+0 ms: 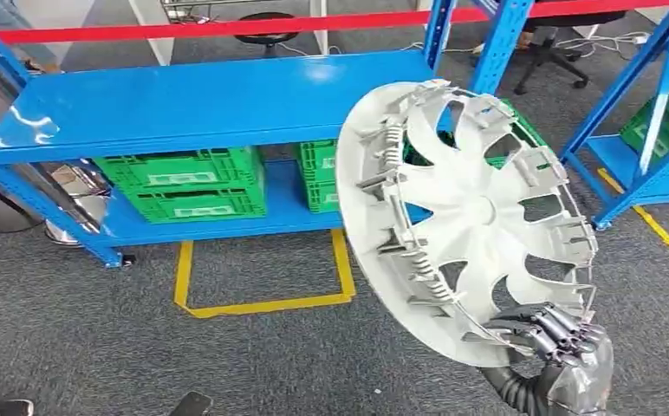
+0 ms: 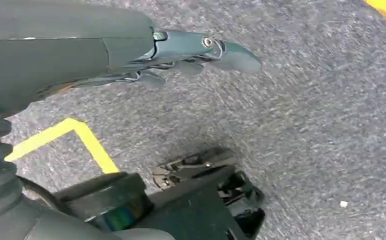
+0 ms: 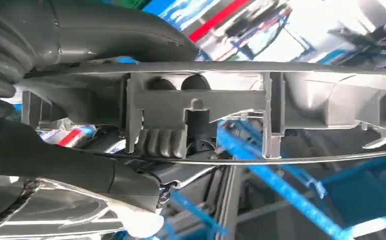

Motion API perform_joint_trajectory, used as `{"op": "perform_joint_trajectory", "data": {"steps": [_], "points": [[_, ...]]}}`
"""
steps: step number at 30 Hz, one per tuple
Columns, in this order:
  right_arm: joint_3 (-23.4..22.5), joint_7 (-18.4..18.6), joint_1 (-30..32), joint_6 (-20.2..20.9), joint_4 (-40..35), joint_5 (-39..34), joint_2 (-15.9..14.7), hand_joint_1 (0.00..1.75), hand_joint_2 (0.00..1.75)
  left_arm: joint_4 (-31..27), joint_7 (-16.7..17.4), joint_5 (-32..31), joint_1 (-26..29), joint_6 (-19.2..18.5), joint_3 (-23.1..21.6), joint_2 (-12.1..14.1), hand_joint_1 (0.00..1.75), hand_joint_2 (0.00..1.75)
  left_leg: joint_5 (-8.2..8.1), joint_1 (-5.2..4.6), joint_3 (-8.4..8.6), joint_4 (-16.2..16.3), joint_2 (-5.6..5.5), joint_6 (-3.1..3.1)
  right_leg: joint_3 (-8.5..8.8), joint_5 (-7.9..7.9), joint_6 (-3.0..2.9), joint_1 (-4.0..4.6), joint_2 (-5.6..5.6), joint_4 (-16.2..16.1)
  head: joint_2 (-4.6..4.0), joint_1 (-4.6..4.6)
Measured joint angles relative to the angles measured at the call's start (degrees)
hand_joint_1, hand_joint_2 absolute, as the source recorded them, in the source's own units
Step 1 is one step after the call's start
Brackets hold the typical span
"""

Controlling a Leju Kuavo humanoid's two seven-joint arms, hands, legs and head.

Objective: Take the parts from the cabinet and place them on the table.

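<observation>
A large silver wheel cover (image 1: 465, 212) with curved spokes stands upright in the air, its ribbed back side facing me. My right hand (image 1: 565, 351) grips its lower rim from below at the bottom right of the head view. Up close in the right wrist view, the cover's rim and clips (image 3: 206, 115) run across the frame between the grey thumb (image 3: 81, 170) and the fingers of that hand. My left hand (image 2: 181, 52) hangs over grey carpet with its fingers stretched out and nothing in them.
A blue shelf rack (image 1: 201, 100) stands ahead, its top shelf bare, with green crates (image 1: 192, 182) on the lower shelf. A second blue rack (image 1: 652, 113) stands at right. Yellow tape (image 1: 266, 303) marks the grey carpet. A red barrier bar (image 1: 227, 26) runs behind.
</observation>
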Motion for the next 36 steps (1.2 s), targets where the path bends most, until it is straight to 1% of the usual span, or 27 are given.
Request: {"op": "perform_joint_trajectory", "data": {"steps": [3,4,5,6,8,9,10,12,13,14,15,18,19,20,21,23,24,25,27,28,29,30,31,33,34,35,36], "points": [[-0.3,-0.1,0.7,0.0,-0.2,0.5,0.4,1.75,1.75,-0.6,0.0,0.0,0.0,0.3,0.2,-0.2,0.0,1.75,0.19,0.11,0.0,0.2,1.29,-0.39,-0.71,0.38,-0.87,0.07,1.36,0.4,0.0,-0.03],[-0.4,-0.3,0.9,0.0,-0.2,0.8,0.6,1.75,1.75,-0.9,0.0,0.0,0.0,0.3,0.3,-0.2,0.0,1.75,-0.61,0.34,-0.16,0.7,0.28,-0.89,-0.82,0.69,-1.36,-0.17,1.73,0.3,0.0,-0.03],[-0.5,-0.4,0.9,0.0,-0.4,1.0,0.8,1.75,1.75,-1.2,0.0,-0.1,0.0,0.4,0.5,-0.4,0.0,1.75,-2.4,0.58,-0.76,2.4,-2.18,-1.37,-1.05,0.87,-1.64,-0.26,2.2,0.3,0.0,-0.29],[-0.5,-0.5,0.8,0.0,-0.4,1.1,1.1,1.75,1.75,-1.3,0.1,-0.1,0.1,0.5,0.6,-0.4,0.0,1.75,-4.94,0.83,-2.09,6.0,-3.62,-1.71,-1.33,1.05,-1.91,-0.28,2.67,0.3,0.0,-0.24],[-0.6,-0.6,0.9,0.0,-0.5,1.2,1.5,1.75,1.75,-1.4,0.5,-0.2,0.5,1.0,1.0,-0.4,0.0,1.75,-8.95,1.04,-5.37,14.7,-4.44,-2.0,-1.78,1.35,-2.04,-0.23,3.98,0.4,0.0,-0.24],[-0.6,-0.6,0.9,0.0,-0.5,1.2,1.6,1.75,1.75,-1.4,0.6,-0.2,0.8,1.1,1.1,-0.4,0.0,1.75,-9.25,1.05,-6.11,16.8,-4.49,-1.99,-1.92,1.49,-2.03,-0.22,4.72,0.4,0.0,-0.24],[-0.7,-0.4,0.9,0.0,-0.5,1.2,1.7,1.75,1.75,-1.4,0.7,-0.3,1.0,1.2,1.3,-0.4,0.0,1.75,-8.21,1.05,-5.66,16.2,-4.57,-1.83,-2.03,1.63,-2.0,-0.2,5.49,0.4,0.0,-0.24],[-0.7,-0.2,1.0,0.0,-0.5,1.8,1.9,1.75,1.75,-1.6,0.1,-0.5,1.3,2.0,1.4,-0.5,0.0,1.75,-3.4,1.04,-2.03,8.7,-5.19,-1.19,-2.09,1.87,-1.88,-0.13,6.95,0.4,0.0,-0.24],[-0.8,-0.1,1.0,0.0,-0.5,2.2,2.1,1.75,1.75,-2.0,-0.5,-0.4,1.4,2.3,1.6,-0.6,0.0,1.75,-0.76,1.03,0.43,3.4,-6.77,-0.7,-2.05,1.98,-1.74,-0.12,7.63,0.4,0.0,-0.24],[-0.8,-0.1,1.1,0.0,-0.6,2.4,2.2,1.75,1.75,-2.1,-0.7,-0.4,1.4,2.4,1.8,-0.7,0.0,1.75,-1.13,1.13,1.66,1.0,-10.04,-0.08,-2.27,2.21,-1.59,-0.5,8.15,0.2,0.0,-0.14],[-0.9,-0.1,0.9,0.0,-0.8,2.6,2.3,1.75,1.75,-2.2,-0.9,-0.4,1.6,2.4,2.3,-0.7,0.0,1.75,-0.46,1.12,1.54,0.5,-10.89,0.05,-2.63,2.47,-1.17,-0.21,8.79,0.4,0.0,0.06],[-1.2,-0.1,1.8,0.0,-1.1,2.8,2.6,1.75,1.75,-2.3,-0.9,-1.0,1.7,2.1,2.7,-0.9,0.0,1.75,-0.57,0.66,1.48,-0.1,-8.9,0.26,-3.54,3.5,0.36,-0.92,10.64,-0.2,0.0,-0.16],[-1.4,0.0,2.1,0.0,-1.2,2.8,2.5,1.75,1.75,-2.3,-0.9,-1.1,1.4,1.6,2.8,-1.0,0.0,1.75,-0.16,1.3,1.77,-1.9,-7.85,0.52,-3.89,3.29,0.52,-0.69,10.48,0.1,0.0,-0.09],[-1.7,0.2,2.3,0.0,-1.2,2.8,2.5,1.75,1.75,-2.3,-0.8,-1.5,1.3,1.2,2.8,-1.2,0.0,1.75,0.26,1.22,1.77,-2.3,-7.09,0.75,-4.98,2.2,0.6,-0.28,7.18,1.1,0.0,0.12],[-1.8,0.3,2.1,0.0,-1.2,2.8,2.6,1.75,1.75,-2.3,-0.8,-2.0,1.3,0.7,2.8,-1.3,0.0,1.75,0.49,1.13,1.58,-2.4,-6.35,1.21,-6.36,-0.31,0.77,-0.22,5.12,4.3,0.0,0.59],[-2.1,0.7,2.2,0.0,-1.2,3.0,2.6,1.75,1.75,-2.3,-0.6,-2.7,1.6,0.3,2.8,-1.4,0.0,1.75,0.52,0.78,1.22,-2.2,-4.66,1.29,-9.48,-4.3,1.08,-0.28,4.03,12.4,0.0,0.54],[-2.3,1.0,2.3,0.0,-1.2,3.0,2.6,1.75,1.75,-2.3,-0.3,-3.3,1.7,0.3,2.9,-1.4,0.0,1.75,0.53,0.66,1.06,-2.0,-3.71,1.3,-10.53,-5.28,1.26,-0.28,3.9,15.3,0.0,0.56],[-2.6,1.5,2.5,0.0,-1.2,3.0,2.6,1.75,1.75,-2.3,0.1,-3.7,1.6,0.6,2.9,-1.4,0.0,1.75,0.53,0.59,0.9,-1.9,-2.9,1.3,-10.24,-4.81,1.35,-0.27,3.8,15.5,0.0,0.56],[-3.3,2.5,3.1,0.0,-1.2,3.1,2.6,1.75,1.75,-2.3,0.5,-4.9,1.4,1.3,2.9,-1.4,0.0,1.75,0.44,0.46,0.69,-1.5,-1.48,1.3,-5.68,-1.15,1.25,-0.26,3.06,8.7,0.0,0.59],[-3.6,2.7,3.2,0.0,-1.3,3.1,2.6,1.75,1.75,-2.3,0.5,-5.2,1.3,1.4,2.9,-1.5,0.0,1.75,0.37,0.39,0.69,-1.4,-0.9,1.23,-2.49,0.7,1.05,-0.2,1.89,3.5,0.0,0.61],[-3.7,2.8,3.1,0.0,-1.3,3.1,2.6,1.75,1.75,-2.3,0.5,-5.4,1.3,1.5,2.9,-1.5,0.0,1.75,0.26,0.27,0.73,-1.2,-0.24,1.06,-0.35,0.44,0.79,0.08,-0.48,-0.7,0.0,0.56],[-3.8,2.8,3.2,0.0,-1.3,3.3,2.6,1.75,1.75,-2.3,0.5,-5.6,1.3,1.6,2.9,-1.5,0.0,1.75,0.06,-0.24,0.53,-0.9,0.21,0.74,0.4,0.62,0.14,0.42,-1.15,-1.1,0.0,0.54],[-4.1,2.8,3.4,0.0,-1.7,4.1,2.9,1.75,1.75,-2.3,0.5,-5.9,1.3,1.7,2.9,-1.5,0.0,1.75,0.21,-0.15,0.39,-0.8,0.62,0.49,-0.04,0.85,-0.41,0.53,-0.05,-1.0,0.0,0.37],[-5.2,2.4,4.1,0.0,-2.3,5.3,3.4,1.75,1.75,-2.4,1.1,-6.5,1.2,1.7,2.8,-1.7,0.0,1.75,0.44,-0.08,0.51,-0.9,1.56,0.09,-0.47,1.15,-0.91,0.65,0.9,-1.0,0.0,0.37],[-5.4,2.2,4.3,0.0,-2.7,5.5,3.6,1.75,1.75,-2.7,1.7,-6.9,1.2,1.4,2.8,-1.8,0.0,1.75,0.19,-0.07,0.46,-0.7,1.68,-0.17,-0.46,1.55,-1.39,0.32,1.42,-1.4,0.0,0.45],[-5.7,2.1,4.5,0.0,-3.2,5.9,3.9,1.75,1.75,-3.3,2.2,-7.1,1.4,0.9,2.8,-1.9,0.0,1.75,-0.95,0.24,0.19,0.0,-0.96,-0.77,-0.56,1.79,-1.58,0.09,1.86,-1.4,0.0,0.22],[-6.0,2.0,4.5,0.0,-3.4,6.1,4.2,1.75,1.75,-3.9,2.3,-7.4,1.7,0.7,2.8,-2.0,0.0,1.75,-3.23,0.49,-0.75,2.7,-3.11,-1.13,-0.77,1.96,-1.86,0.0,2.37,-1.4,0.0,0.17]]}}
